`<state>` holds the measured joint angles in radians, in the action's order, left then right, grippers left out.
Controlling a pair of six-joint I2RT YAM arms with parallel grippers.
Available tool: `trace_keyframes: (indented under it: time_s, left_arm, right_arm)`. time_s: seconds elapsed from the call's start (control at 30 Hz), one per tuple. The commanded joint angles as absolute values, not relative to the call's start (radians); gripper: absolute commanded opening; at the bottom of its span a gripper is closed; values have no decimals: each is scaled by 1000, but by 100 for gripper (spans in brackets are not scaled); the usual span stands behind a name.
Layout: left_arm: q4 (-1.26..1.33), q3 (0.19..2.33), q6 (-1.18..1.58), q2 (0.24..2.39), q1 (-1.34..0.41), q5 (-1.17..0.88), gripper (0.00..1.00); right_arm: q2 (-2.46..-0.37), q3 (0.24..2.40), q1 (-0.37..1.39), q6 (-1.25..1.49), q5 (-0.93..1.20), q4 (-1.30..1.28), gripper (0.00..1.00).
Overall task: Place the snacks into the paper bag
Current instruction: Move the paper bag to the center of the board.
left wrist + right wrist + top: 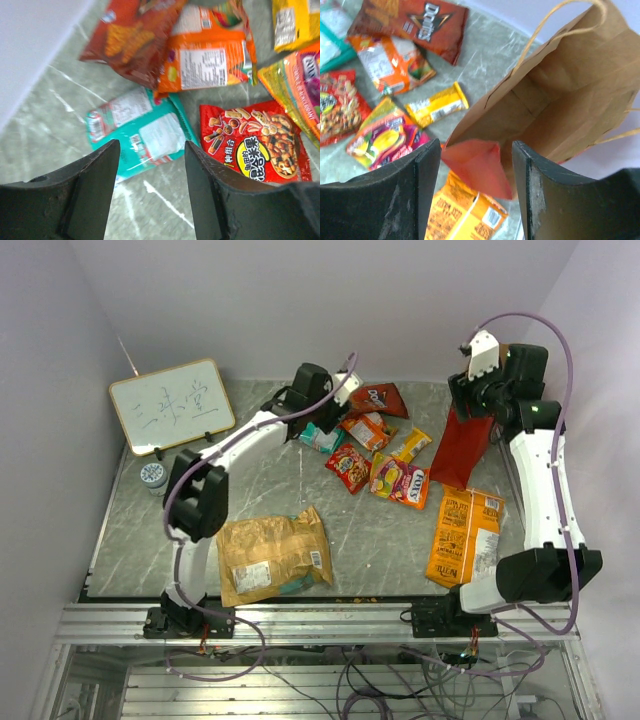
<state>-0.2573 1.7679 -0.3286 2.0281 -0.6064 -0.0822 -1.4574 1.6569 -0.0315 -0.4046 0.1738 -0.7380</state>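
Paper bag (462,448), red outside and kraft brown inside, stands tilted on the grey table (380,540), mouth open toward the right wrist camera, twine handles visible. Right gripper (476,146) sits at the bag's rim, jaws apart; a red folded corner of the bag lies in the gap, apparently not pinched, though contact with the pads can't be confirmed. All snacks are outside the bag. Just left of it: a yellow bar (437,105) and a pink-yellow packet (382,140). Further left: a small orange packet (207,55), a red nut-mix packet (252,145) and a teal packet (140,130). A dark red Doritos bag (417,25) lies left of the bag, toward the back wall. Left gripper (152,147) hangs over the teal packet, fingers spread, holding nothing. A large orange bag (465,535) lies just in front of the paper bag; a tan-gold bag (272,558) sits well to its front-left.
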Motion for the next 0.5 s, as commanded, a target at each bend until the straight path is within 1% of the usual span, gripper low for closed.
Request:
trace_keyframes:
  time_s: [0.0, 0.13, 0.3, 0.4, 0.47]
  left_arm:
    - [-235, 1727, -327, 1939, -606, -40, 68]
    - [-229, 1698, -319, 1892, -606, -47, 68]
    - [-211, 1666, -294, 1865, -606, -59, 69]
    - [-215, 1664, -291, 1863, -606, -61, 69]
    - [-215, 1664, -296, 1861, -605, -62, 69]
  right_arm:
    - [-1565, 1716, -27, -232, 70, -640, 57]
    - [-1642, 1738, -27, -155, 16, -607, 55]
    - [-1692, 1719, -26, -106, 2, -588, 53]
    - [-1706, 1708, -26, -94, 0, -589, 48]
    - [-1698, 1696, -25, -86, 1, -584, 42]
